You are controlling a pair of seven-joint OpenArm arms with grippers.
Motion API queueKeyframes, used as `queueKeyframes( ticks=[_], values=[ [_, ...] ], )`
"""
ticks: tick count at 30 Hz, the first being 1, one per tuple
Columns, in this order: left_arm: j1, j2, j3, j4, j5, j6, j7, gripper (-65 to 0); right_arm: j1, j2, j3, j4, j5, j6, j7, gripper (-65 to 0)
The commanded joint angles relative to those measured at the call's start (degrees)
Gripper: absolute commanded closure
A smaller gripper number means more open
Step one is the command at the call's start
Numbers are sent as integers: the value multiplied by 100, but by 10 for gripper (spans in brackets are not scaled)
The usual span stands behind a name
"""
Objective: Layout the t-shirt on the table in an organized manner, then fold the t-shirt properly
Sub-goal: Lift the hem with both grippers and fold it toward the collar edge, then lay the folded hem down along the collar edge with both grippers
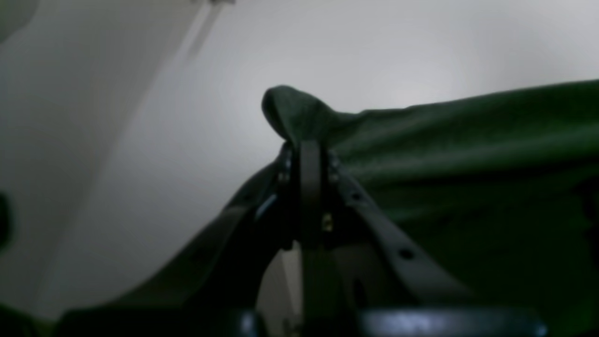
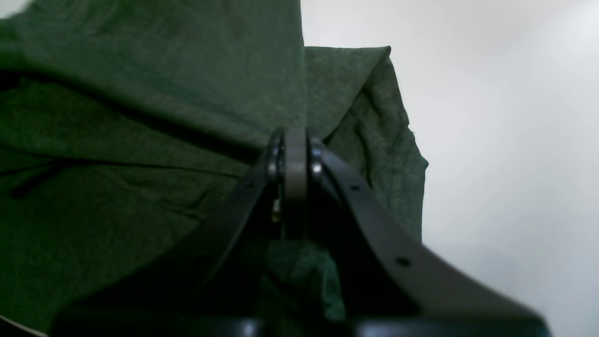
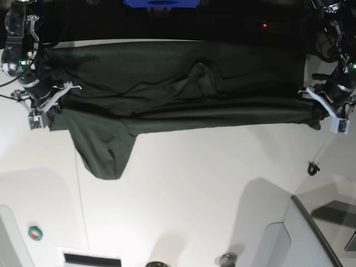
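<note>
Look first at your left gripper, the black two-fingered clamp in the left wrist view: its jaws are pressed together and pinch a bunched corner of the large dark green, soft fabric t-shirt, with a small knob of cloth poking out just past the fingertips. From there the shirt runs off to the right of that view as a taut sheet.

Your right gripper is likewise squeezed shut on the t-shirt; a fold of cloth passes between the fingers, and more fabric hangs below them, close to the camera (it is blurred there).

In the base view you can see the garment stretched long between the two grippers, the right gripper at that view's left and the left gripper at its right. It lies across the far part of the broad, smooth white table. One sleeve droops toward the near side close to the right gripper, and a rumpled ridge sits near the middle of the shirt.
</note>
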Motion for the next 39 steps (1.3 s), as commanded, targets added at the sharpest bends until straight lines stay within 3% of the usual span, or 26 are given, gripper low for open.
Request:
queueKeyframes(
  ticks=[1,7,21,24,25,28,29,33,39],
  values=[
    [-43,-81,44,95,-75,-14,-118,0,-93,65,17,212,18,14,115,0],
    [-61,-72,88,130,-75,-14,-118,0,-647,-198,17,642,18,14,115,0],
    [-35,-213,105,139,-75,-14,-109,0,-910,-216,17,616,18,14,124,0],
    [-26,-221,396,139,-75,-14,-109,0,-374,-207,8,598,18,14,115,-33],
    [18,-221,448,139,-75,-14,-109,0,-110,-181,-19,466,18,14,18,-78],
    [106,-195,527,139,-75,-14,-127,0,1182,-163,8,-571,18,23,-773,-305],
    [106,-195,527,139,-84,-14,-127,0,1534,-163,8,-984,18,23,-913,-339],
    [115,-195,527,139,-84,-14,-127,0,2562,-67,-36,-2320,18,23,-720,-297],
    [124,-204,466,130,-84,-14,-127,0,3292,-23,-54,-3542,10,23,-544,-281]
  ],
)
